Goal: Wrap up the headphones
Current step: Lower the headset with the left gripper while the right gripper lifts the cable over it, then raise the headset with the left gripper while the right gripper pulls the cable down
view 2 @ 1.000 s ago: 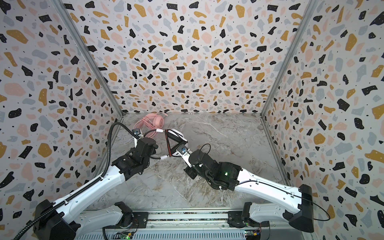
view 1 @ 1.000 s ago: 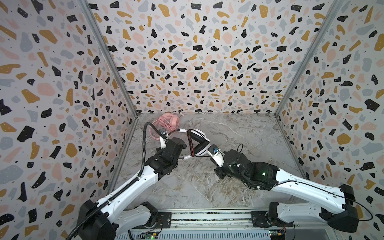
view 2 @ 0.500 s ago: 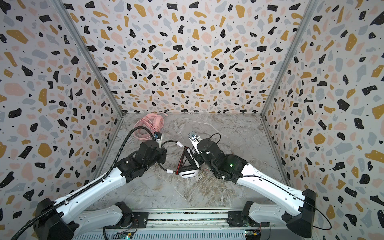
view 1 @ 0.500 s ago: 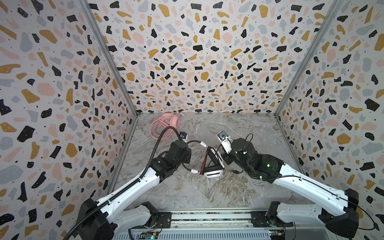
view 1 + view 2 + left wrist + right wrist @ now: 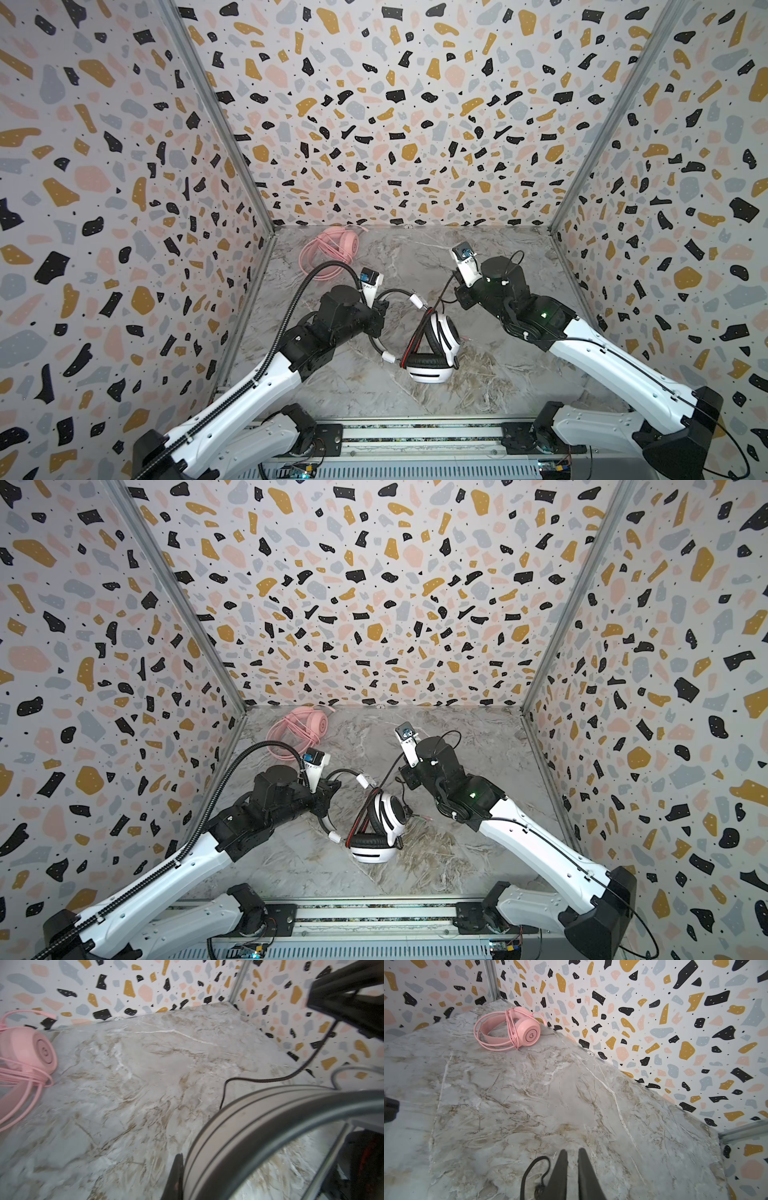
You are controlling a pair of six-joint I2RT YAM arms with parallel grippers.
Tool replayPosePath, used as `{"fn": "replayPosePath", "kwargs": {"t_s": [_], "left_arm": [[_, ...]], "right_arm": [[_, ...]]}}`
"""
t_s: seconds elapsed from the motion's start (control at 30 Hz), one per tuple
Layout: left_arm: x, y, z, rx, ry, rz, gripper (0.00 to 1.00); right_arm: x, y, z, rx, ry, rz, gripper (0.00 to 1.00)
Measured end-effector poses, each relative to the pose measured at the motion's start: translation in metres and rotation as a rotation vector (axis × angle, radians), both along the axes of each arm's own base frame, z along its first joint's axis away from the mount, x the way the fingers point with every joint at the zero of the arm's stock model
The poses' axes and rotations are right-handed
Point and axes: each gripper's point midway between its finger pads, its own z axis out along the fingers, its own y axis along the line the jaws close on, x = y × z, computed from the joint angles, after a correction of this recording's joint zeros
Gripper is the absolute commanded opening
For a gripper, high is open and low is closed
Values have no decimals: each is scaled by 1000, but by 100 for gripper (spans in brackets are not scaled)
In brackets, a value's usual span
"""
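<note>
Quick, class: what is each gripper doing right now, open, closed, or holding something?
Left gripper: closed on the headband of the white headphones.
Right gripper: fingers slightly apart, holding the black cable between them.

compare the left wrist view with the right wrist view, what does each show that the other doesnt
Only left wrist: the white headphones, their striped headband close against the lens. Only right wrist: the far left corner of the table. Both: the right gripper, jaws nearly shut on the black cable; the pink headphones, whole in the right wrist view and cut off in the left; a black cable; the marble table; speckled walls.
</note>
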Motion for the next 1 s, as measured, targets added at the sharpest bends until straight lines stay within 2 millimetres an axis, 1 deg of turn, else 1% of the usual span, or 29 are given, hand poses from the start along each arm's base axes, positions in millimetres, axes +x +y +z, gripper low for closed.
{"fn": "replayPosePath", "kwargs": {"t_s": [0.07,0.13,0.23,0.33,0.43,0.57,0.7,0.83,1.0], "left_arm": [[-6,-8,4,-27,12,-49,0],[-9,-14,6,-48,21,-85,0],[-15,-21,11,-90,39,-125,0],[-18,-27,23,-142,42,-151,0],[-19,-32,42,-195,26,-170,0],[-22,-38,73,-276,0,-198,0],[-25,-41,103,-344,-31,-220,0],[-26,-40,123,-387,-54,-219,0],[-22,-37,129,-408,-55,-186,0]], "right_arm": [[-1,5,-1,26,11,32,13],[-2,10,-7,48,29,61,13],[-6,18,-23,83,77,118,13],[-12,24,-45,130,142,184,14],[-18,33,-67,179,212,242,14],[-25,47,-97,237,305,305,13],[-29,57,-121,285,369,340,11],[-32,61,-134,329,395,352,9],[-34,62,-139,380,387,356,7]]}}
